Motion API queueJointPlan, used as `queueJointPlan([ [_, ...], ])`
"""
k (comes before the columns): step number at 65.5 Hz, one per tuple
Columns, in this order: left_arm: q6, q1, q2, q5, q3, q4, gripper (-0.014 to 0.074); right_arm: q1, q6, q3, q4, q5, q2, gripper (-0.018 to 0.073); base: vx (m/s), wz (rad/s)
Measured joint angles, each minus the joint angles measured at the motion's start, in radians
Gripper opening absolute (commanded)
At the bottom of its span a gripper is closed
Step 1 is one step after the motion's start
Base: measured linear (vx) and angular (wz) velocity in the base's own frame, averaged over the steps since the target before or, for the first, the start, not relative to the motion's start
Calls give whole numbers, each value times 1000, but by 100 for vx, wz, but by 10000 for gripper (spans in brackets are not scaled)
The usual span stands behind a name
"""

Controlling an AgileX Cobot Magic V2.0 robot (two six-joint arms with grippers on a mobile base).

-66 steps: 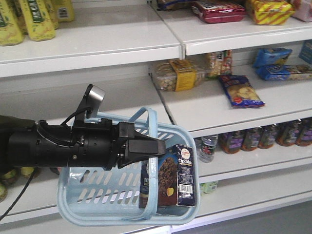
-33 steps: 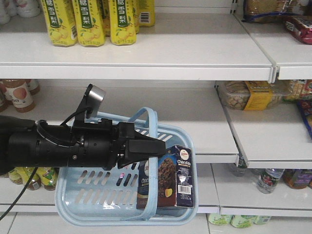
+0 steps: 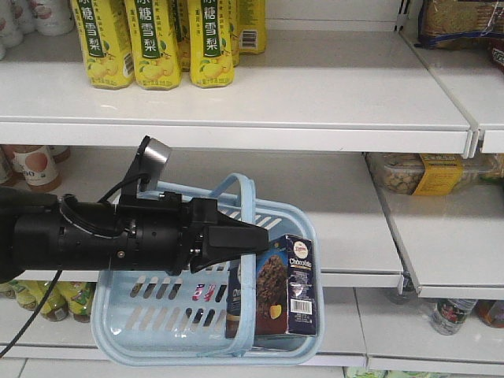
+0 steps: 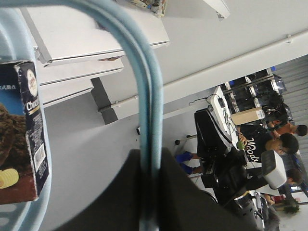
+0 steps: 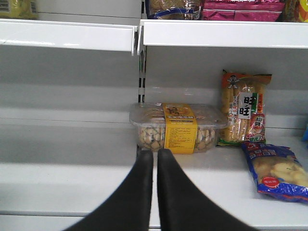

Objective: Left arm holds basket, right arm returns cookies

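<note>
Left fingers (image 4: 120,192) are clamped on the basket (image 3: 110,315) handle, right fingers (image 5: 142,192) are pinched together empty, and the cookies (image 3: 285,287) haven't been taken out yet.

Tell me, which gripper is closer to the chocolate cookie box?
Left. The left gripper clamps the basket by its handle, just above the cookie box standing inside. The right gripper, shut and empty, faces a clear snack tub; no cookie box in its view.

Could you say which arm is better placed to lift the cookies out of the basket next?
Right. The left gripper is clamped on the basket handle, so it is busy. The right gripper is shut on nothing, facing the shelf, free to reach for the cookies in the basket.
</note>
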Motion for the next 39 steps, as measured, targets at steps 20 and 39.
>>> queueJointPlan([
  [20,0,0,0,1,0,0,-3,0,0,0,0,0,0,-9,9,-2],
  [39,0,0,0,3,0,0,-3,0,0,0,0,0,0,-9,8,-3],
])
